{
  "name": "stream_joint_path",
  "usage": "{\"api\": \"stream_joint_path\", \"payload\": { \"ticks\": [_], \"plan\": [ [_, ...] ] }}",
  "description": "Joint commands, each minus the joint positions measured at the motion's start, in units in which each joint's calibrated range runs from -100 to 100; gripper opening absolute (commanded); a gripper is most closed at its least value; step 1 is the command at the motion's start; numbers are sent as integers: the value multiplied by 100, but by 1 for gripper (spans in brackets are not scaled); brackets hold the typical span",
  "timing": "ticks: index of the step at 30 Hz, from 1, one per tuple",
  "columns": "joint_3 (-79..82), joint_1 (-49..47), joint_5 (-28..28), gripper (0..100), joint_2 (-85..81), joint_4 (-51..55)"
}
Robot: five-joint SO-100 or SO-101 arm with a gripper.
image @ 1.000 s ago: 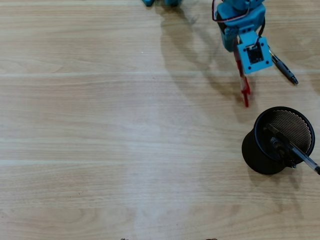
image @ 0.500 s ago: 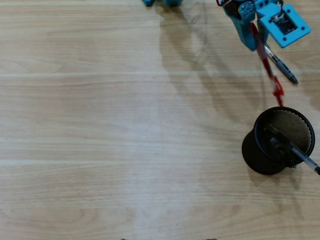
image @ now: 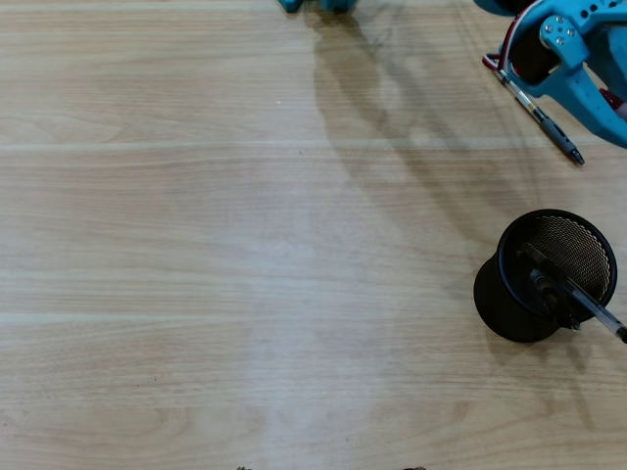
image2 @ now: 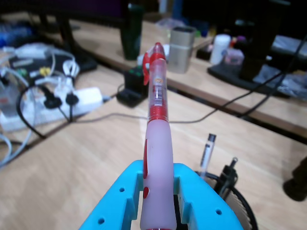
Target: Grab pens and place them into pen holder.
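In the wrist view my gripper (image2: 158, 186) is shut on a red pen (image2: 156, 100), which juts straight out from the blue jaws, lifted above the table. The black mesh pen holder (image2: 238, 199) sits low and right of it, with a clear-barrelled pen (image2: 207, 152) and a dark pen (image2: 230, 167) standing inside. From overhead the pen holder (image: 495, 294) stands at the right, and a pen (image: 591, 310) leans out over its rim. A black pen (image: 541, 116) lies on the table by the blue arm (image: 578, 69). The fingertips and most of the red pen are hidden in the overhead view.
The wooden table (image: 245, 245) stretches left of the holder. The arm's base (image: 318, 5) shows at the top edge. Beyond the table's far edge the wrist view shows a power strip with cables (image2: 57, 103) and desks with clutter.
The arm has swung up and to the right with the red pen. The red pen, seen from overhead pointing at the holder earlier, now shows only a bit at the right edge there.
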Motion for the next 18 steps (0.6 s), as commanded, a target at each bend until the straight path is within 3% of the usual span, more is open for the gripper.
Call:
{"api": "stream_joint_path", "payload": {
  "ticks": [1,5,11,14,18],
  "plan": [
    [272,200,-717,2,570,-2617],
    [28,402,-1292,2,1314,-3992],
    [-606,596,-1982,2,2067,-4233],
    [-570,644,-1846,2,2134,-4164],
    [-334,644,-785,2,1957,-3958]
  ]
}}
